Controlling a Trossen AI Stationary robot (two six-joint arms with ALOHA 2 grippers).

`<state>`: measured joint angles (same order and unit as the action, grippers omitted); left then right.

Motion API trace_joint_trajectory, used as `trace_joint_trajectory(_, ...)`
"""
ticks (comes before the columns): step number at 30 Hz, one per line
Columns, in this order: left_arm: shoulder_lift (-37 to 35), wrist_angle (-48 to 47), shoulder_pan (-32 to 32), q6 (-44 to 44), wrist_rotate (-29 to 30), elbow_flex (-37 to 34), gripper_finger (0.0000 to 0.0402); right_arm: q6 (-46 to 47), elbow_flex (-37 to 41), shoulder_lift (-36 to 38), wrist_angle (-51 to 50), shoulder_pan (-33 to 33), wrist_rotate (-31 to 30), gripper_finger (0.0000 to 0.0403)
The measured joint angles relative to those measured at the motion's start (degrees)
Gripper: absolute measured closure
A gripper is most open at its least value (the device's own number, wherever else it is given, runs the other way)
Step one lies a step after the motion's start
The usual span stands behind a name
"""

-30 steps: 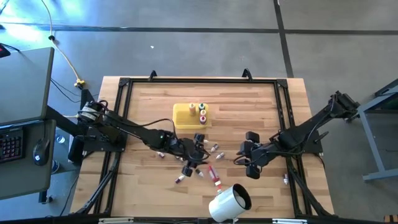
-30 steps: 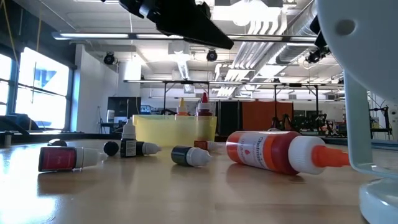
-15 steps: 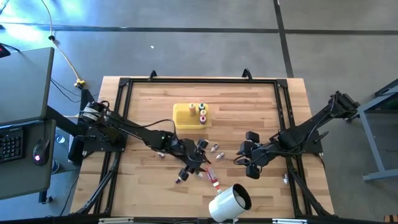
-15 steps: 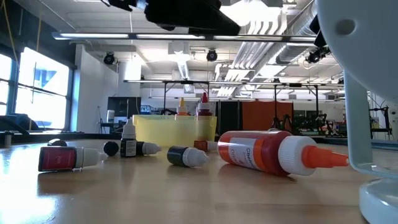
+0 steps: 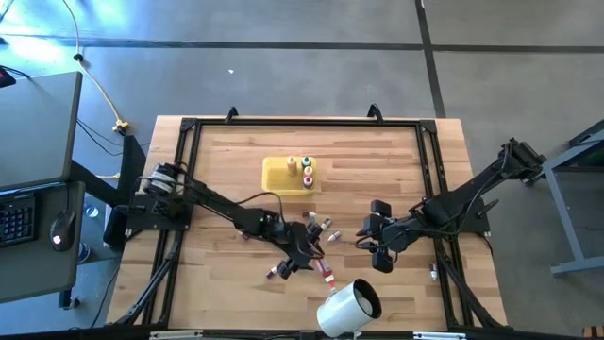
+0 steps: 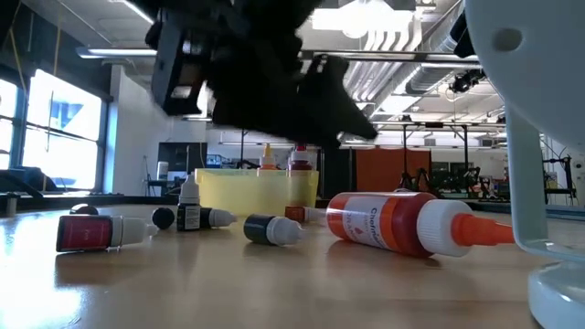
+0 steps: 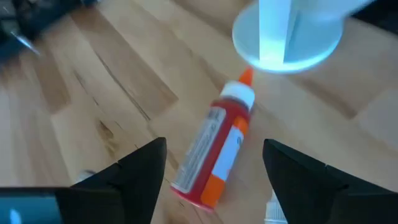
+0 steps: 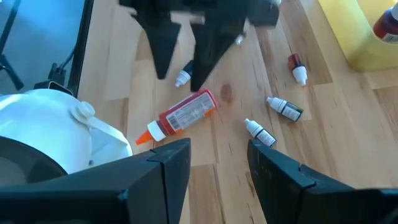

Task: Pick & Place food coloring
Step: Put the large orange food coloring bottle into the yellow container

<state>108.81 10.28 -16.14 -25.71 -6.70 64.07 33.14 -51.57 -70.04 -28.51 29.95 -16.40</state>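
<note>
The food coloring lies scattered near the table's middle: a red tube with an orange tip (image 5: 326, 270) (image 7: 214, 149) (image 6: 402, 224) on its side, and several tiny bottles (image 8: 286, 109) (image 6: 91, 231) around it. Four more bottles stand in the yellow tray (image 5: 290, 175). My left gripper (image 5: 302, 253) (image 7: 217, 180) hovers open just above the red tube, a finger on either side and no contact. My right gripper (image 5: 377, 241) (image 8: 217, 171) waits open to the right of the bottles.
A large white cylinder (image 5: 349, 307) (image 6: 539, 137) lies near the table's near edge, close to the tube's orange tip. A black frame (image 5: 189, 127) runs around the tabletop. Bare wood shows at the far right of the table (image 5: 396, 161).
My left gripper has moved toward the table's near edge and come down over the red tube; in the low view it now hangs much lower above the bottles.
</note>
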Motion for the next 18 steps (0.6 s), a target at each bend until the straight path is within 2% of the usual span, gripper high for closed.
trace_joint_trajectory(6,4.29,-3.21,0.00,-1.14,0.87,5.89,0.0138,-0.06,0.00,0.00,0.11,0.00,0.00,0.0249)
trace_joint_trajectory(13,10.02,-20.71,0.00,-1.49,1.38,16.55,0.0138,-0.14,0.00,0.00,0.23,0.00,0.02,0.0249)
trace_joint_trajectory(18,11.53,-21.98,0.00,-1.49,1.28,17.95,0.0138,-0.22,0.00,0.00,0.22,0.00,0.02,0.0249)
